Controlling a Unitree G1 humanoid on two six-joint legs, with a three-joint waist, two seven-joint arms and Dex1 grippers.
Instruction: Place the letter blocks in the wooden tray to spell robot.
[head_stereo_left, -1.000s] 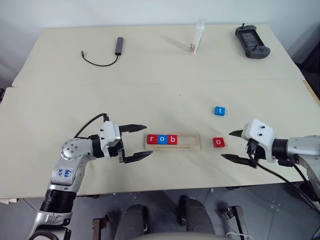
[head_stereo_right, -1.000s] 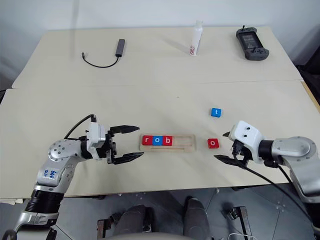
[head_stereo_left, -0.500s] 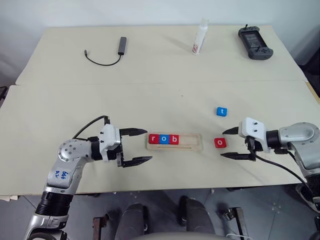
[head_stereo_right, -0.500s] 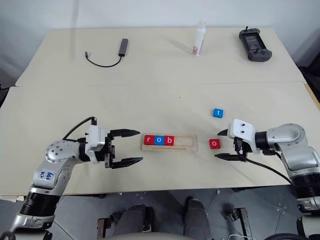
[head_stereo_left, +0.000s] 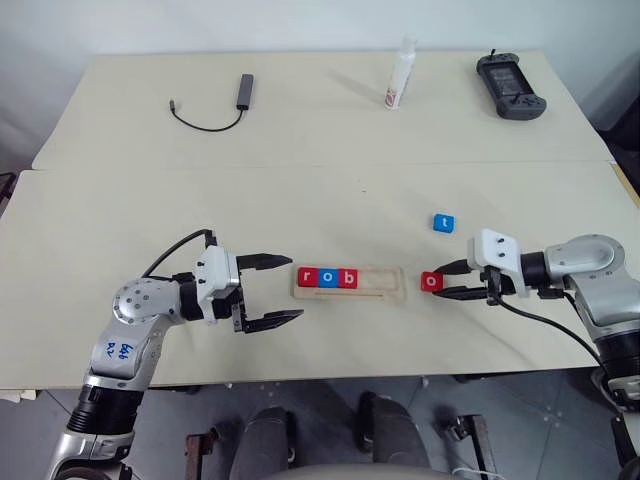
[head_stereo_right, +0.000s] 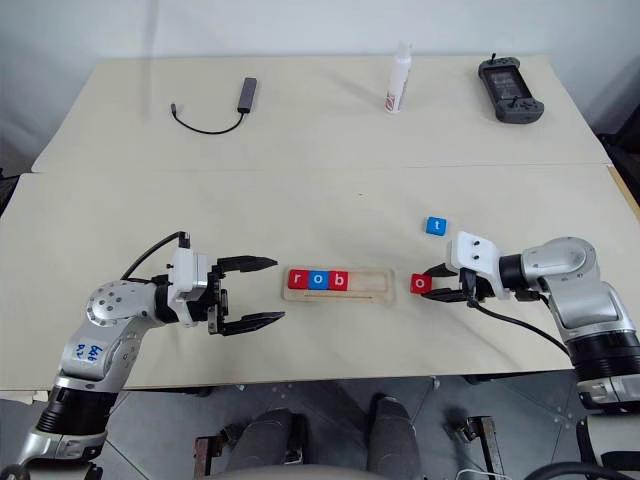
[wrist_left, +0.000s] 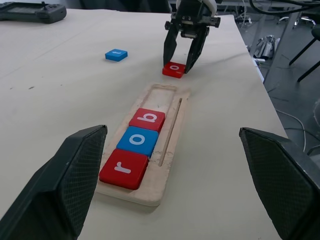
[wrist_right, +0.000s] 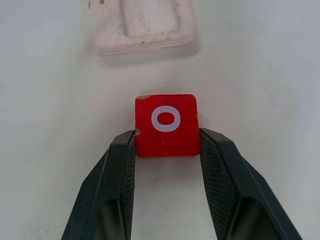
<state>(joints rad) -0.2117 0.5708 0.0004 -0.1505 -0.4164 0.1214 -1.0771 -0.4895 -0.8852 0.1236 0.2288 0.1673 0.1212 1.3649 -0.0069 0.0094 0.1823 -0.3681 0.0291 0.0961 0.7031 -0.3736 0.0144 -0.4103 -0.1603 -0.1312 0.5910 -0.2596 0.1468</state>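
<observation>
Progress was judged at a little past halfway: three small flat square letter tiles, a red "r" (head_stereo_left: 306, 277), a blue "o" (head_stereo_left: 326, 278) and a red "b" (head_stereo_left: 346, 278), were seen lying side by side in the left part of the long narrow pale-wood tray (head_stereo_left: 388, 293), which sat on the cream table (head_stereo_left: 300, 190) close to its near edge, about midway along it. The two right-hand places of the recess were seen bare. The second "o", a red square tile (wrist_right: 166, 125), was found on the table just beyond the tray's right end, apart from it, and the right gripper (wrist_right: 166, 145) was seen closed on it, one black finger (wrist_right: 122, 165) pressed against each of its opposite sides; whether the tile had been raised off the surface could not be told. The blue "t" tile (head_stereo_left: 443, 222) was seen lying loose farther from the near edge, near the right gripper but well apart from the tray. The left gripper (head_stereo_left: 270, 291) was held at the tray's left end with its jaws spread wide and nothing between them, clear of the tray. What was left, as judged from this layout, was for the gripped "o" to be set into the fourth place beside the "b", and for the "t" to be fetched and laid in the last place at the right end. Toward the far edge a black cabled adapter (head_stereo_left: 238, 92), a white bottle (head_stereo_left: 399, 74) and a dark handheld controller (head_stereo_left: 510, 85) were seen, all well away from the work.
</observation>
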